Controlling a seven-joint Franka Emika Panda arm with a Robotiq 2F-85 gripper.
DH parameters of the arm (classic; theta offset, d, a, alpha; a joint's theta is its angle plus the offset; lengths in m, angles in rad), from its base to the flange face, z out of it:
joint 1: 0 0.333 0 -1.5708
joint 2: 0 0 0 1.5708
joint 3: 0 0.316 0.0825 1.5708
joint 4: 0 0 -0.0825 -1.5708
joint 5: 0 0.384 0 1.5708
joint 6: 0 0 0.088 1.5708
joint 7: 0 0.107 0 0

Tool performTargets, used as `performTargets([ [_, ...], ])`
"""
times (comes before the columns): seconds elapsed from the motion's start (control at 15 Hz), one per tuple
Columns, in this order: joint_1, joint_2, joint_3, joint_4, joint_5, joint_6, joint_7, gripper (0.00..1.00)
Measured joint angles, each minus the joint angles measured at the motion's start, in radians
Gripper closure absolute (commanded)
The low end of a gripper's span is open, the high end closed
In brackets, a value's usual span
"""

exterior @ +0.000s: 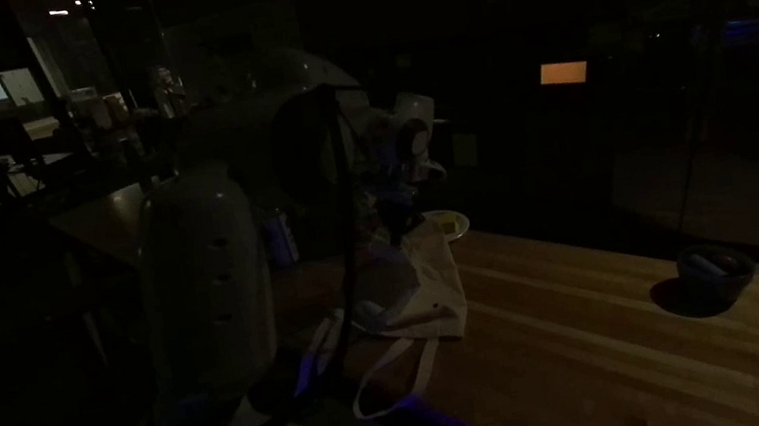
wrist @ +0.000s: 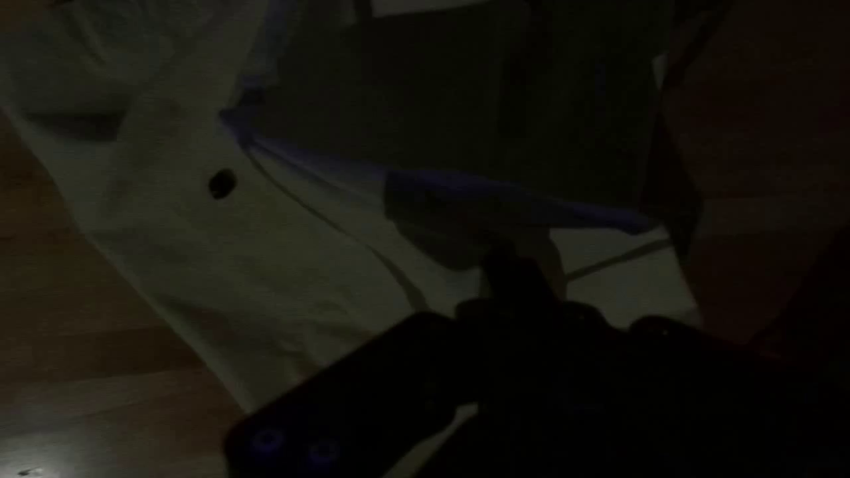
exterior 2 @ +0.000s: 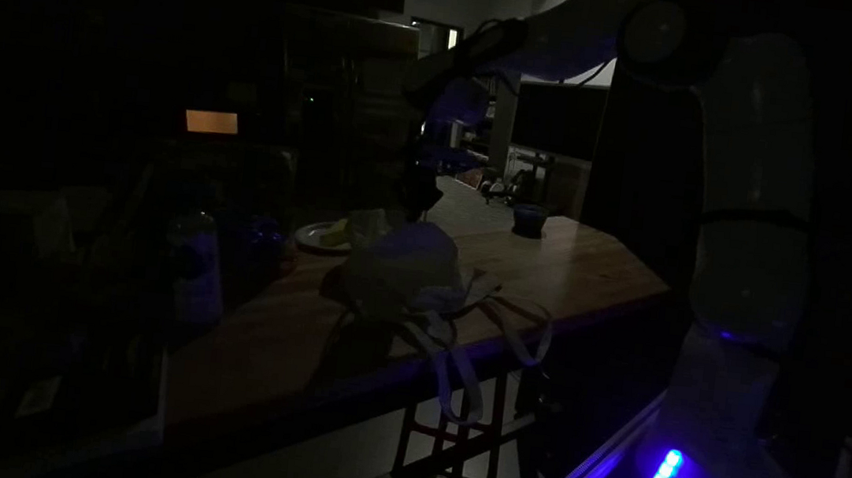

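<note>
Bag (wrist: pixel 265 265) lies on counter (exterior: pixel 557 306), directly under pincer (wrist: pixel 505 260); rim (wrist: pixel 465 183) runs crosswise just beyond the tips in wrist view. Pincer narrow, tips seemingly together; whether cloth is between, cannot tell.

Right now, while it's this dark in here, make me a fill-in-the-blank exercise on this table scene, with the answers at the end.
Of the things on the table, the one closest to the black gripper is the pale cloth tote ____.
The dark round bowl stands on a striped tabletop made of ____.
The round white plate bears a small item coloured ____.
In an exterior view, the small glowing lights low on the pale jointed robot arm are ____.

Missing words: bag; wood; yellow; blue.
</note>
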Motion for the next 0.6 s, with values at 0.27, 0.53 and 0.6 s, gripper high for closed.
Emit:
performTargets([
  [0.27, -0.046, 0.008, -0.043, -0.003, 0.000, 0.000, 0.009, 0.99],
  [0.53, -0.086, 0.004, -0.081, -0.017, 0.000, 0.003, 0.029, 0.99],
  [0.6, -0.095, 0.001, -0.091, -0.025, 0.000, 0.005, 0.036, 0.99],
])
